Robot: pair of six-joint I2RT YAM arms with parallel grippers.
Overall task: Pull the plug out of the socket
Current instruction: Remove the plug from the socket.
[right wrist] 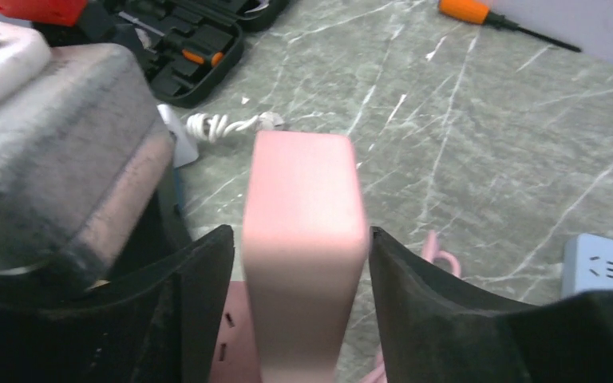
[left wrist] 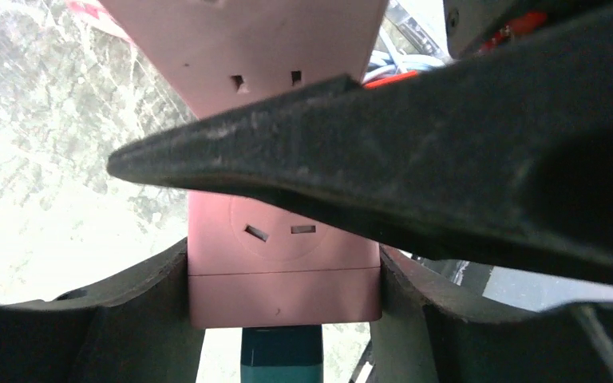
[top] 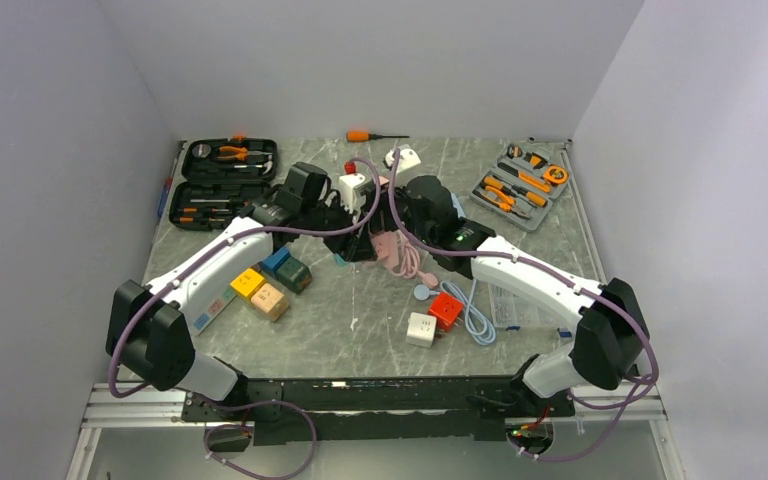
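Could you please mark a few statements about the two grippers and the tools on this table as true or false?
1. The left gripper has the pink power strip between its fingers. True.
2. The orange screwdriver lies inside the black tool case. False: it lies on the bare table, to the right of the case.
3. The right gripper is closed around a pink plug. True.
4. The black tool case is shut. False: it lies open, with its tools showing.
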